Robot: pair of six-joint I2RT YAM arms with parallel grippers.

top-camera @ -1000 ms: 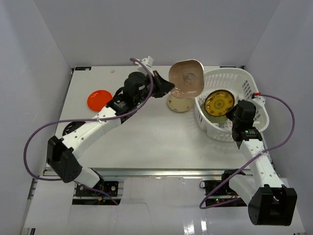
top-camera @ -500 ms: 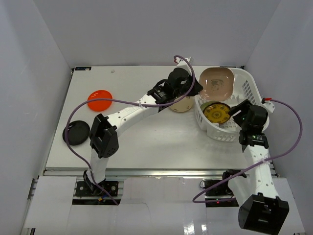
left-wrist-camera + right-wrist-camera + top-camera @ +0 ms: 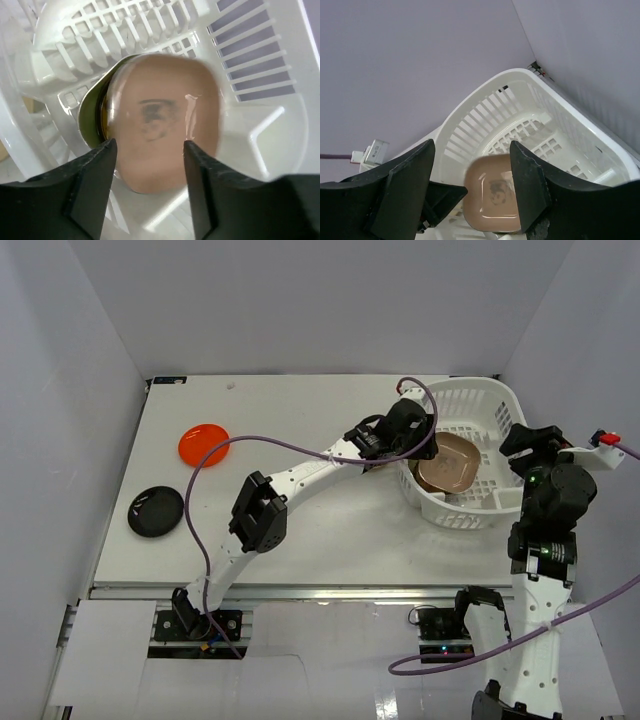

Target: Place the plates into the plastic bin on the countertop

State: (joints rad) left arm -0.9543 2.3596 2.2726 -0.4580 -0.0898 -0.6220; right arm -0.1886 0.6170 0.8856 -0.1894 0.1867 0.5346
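A tan square plate (image 3: 447,462) lies inside the plastic bin (image 3: 480,390) at the right of the countertop (image 3: 300,500). It rests on a yellow plate (image 3: 90,115) that it mostly hides. My left gripper (image 3: 428,445) hangs open just above the tan plate (image 3: 165,120), with nothing between its fingers. My right gripper (image 3: 522,438) stands open, raised beside the bin's right rim. From there it looks down on the bin (image 3: 485,100) and the tan plate (image 3: 492,195). A red plate (image 3: 203,444) and a black plate (image 3: 156,511) lie on the countertop's left side.
The left arm (image 3: 300,465) stretches across the middle of the countertop to the bin. White walls close in the left, back and right sides. The bin's slotted wall (image 3: 125,30) rises close around the left gripper (image 3: 150,145).
The left gripper carried the tan plate down into the bin and opened, leaving it on the plate there. The right gripper opened and drew back up to the right.
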